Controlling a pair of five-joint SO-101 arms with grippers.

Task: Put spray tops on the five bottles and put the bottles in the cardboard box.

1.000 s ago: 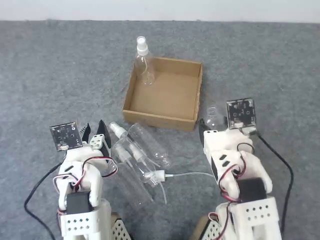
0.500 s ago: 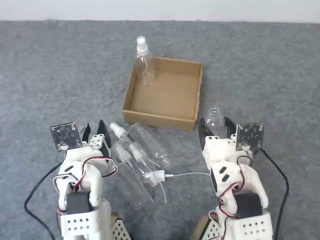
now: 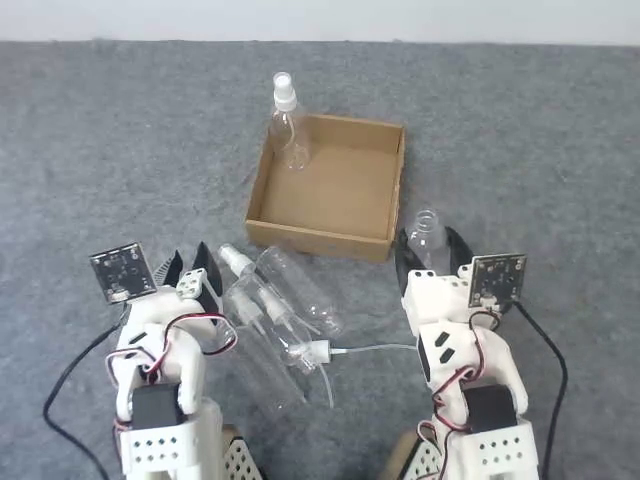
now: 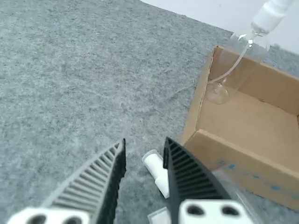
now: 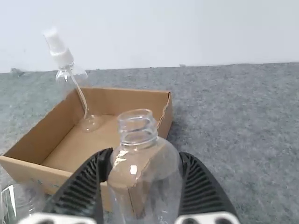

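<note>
My right gripper (image 5: 142,161) is clamped snug around an uncapped bottle (image 5: 140,154), upright just beside the cardboard box (image 3: 300,236), I guess so a spray top fits, while my left gripper (image 4: 145,156) hangs part-open, empty, by the lying bottles (image 3: 290,300).

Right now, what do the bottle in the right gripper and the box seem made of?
Clear uncapped bottle in the right gripper: probably glossy transparent plastic; things behind show through, with glints. Brown open-topped box: matte cardboard, by its flat brown faces and thin walls.
</note>
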